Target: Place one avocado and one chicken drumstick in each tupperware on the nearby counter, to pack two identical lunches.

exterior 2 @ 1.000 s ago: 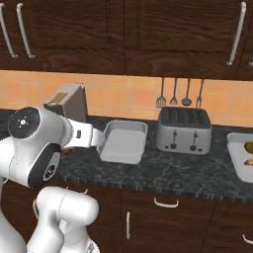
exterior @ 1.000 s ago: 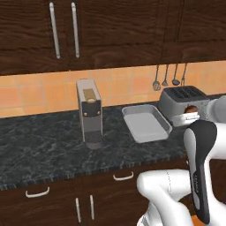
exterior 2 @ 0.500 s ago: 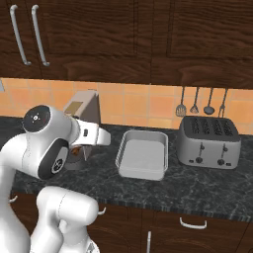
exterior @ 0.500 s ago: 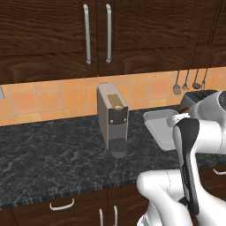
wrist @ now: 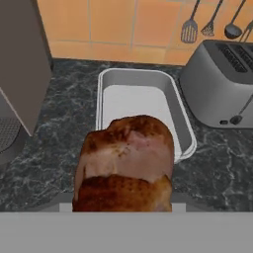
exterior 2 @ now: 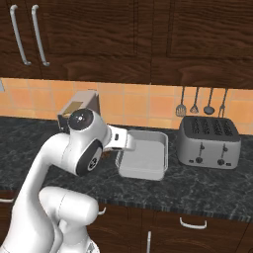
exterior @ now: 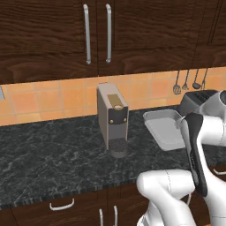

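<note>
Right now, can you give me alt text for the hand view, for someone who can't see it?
A reddish-brown chicken drumstick fills the foreground, close to the camera. Beyond it, an empty pale tray sits on the dark speckled counter, with a silver toaster to its right and a grey coffee machine to its left.

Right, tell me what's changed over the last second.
The base drove left along the counter, so the coffee machine, the empty tupperware and the toaster slid right in both base views. None of them moved on the counter itself. The chicken drumstick is carried in front of the tupperware.
</note>
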Controlling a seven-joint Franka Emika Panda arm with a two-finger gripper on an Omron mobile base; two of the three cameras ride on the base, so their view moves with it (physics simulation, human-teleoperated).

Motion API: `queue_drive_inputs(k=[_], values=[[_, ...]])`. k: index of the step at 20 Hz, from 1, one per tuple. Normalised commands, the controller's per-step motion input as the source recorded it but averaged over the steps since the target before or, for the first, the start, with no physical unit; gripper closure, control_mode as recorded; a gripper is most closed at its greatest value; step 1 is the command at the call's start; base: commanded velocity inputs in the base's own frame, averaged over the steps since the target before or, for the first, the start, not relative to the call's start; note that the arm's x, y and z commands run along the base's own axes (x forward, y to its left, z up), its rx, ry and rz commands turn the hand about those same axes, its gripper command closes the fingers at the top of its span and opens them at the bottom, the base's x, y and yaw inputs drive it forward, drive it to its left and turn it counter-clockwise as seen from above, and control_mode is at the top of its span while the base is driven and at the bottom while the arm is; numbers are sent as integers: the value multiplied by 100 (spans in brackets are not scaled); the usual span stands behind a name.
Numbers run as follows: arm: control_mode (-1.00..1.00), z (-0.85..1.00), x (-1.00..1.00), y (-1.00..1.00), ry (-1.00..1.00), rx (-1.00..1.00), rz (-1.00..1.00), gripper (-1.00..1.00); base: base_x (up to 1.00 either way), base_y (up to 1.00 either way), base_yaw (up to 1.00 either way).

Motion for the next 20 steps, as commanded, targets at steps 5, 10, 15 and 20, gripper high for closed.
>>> queue_drive_inputs(k=[5,10,15,20], values=[[-100,-53,62,-14,20,5,-1,100,0,0,0],[-100,-61,75,-32,11,12,0,100,0,0,0],[-100,-48,54,-5,7,6,0,100,0,0,0],[-100,-33,77,0,1,0,0,100,0,0,0]])
